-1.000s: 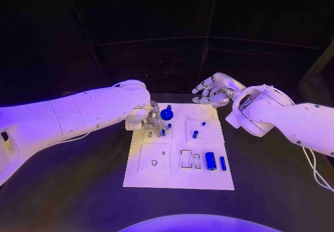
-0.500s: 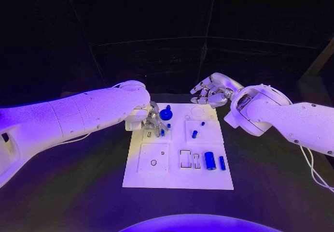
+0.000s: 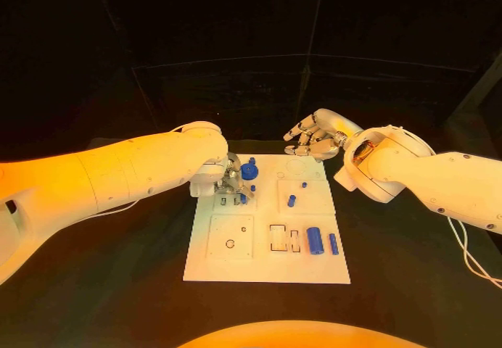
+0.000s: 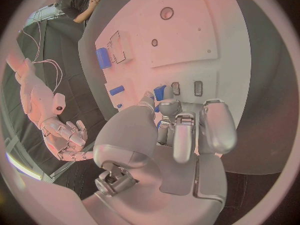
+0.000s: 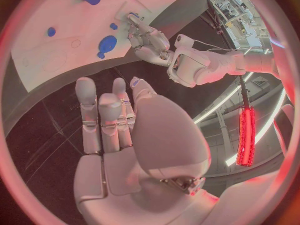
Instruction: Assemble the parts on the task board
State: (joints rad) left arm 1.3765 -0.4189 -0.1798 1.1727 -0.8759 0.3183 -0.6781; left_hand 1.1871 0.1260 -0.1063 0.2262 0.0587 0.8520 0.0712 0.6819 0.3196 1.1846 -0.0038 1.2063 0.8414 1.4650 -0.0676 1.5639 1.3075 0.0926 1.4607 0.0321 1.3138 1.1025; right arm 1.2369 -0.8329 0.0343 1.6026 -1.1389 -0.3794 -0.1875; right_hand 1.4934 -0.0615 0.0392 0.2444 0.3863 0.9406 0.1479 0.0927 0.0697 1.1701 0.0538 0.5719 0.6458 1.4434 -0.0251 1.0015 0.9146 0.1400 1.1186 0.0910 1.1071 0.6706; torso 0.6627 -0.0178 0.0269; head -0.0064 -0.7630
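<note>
Left robot hand (image 3: 228, 181) is reaching over the ten o'clock part of the white rectangular task board (image 3: 267, 268), its fingers curled down around a small blue peg-shaped part (image 4: 159, 91); whether the part is actually pinched cannot be told. Right robot hand (image 3: 314, 140) is hovering off the board's twelve o'clock edge, above the black counter (image 3: 104, 290), with its fingers loosely bent, apart and holding nothing. A round blue knob-like part (image 3: 250, 172) is standing on the board at about eleven o'clock, just beside the left robot hand. Two small blue pegs (image 3: 293, 201) are lying near the board's centre, slightly toward one o'clock. A short blue cylinder (image 3: 314, 236) and a slim blue bar (image 3: 334, 243) are lying side by side at about four o'clock, beside rectangular recesses (image 3: 281, 238) in the board.
</note>
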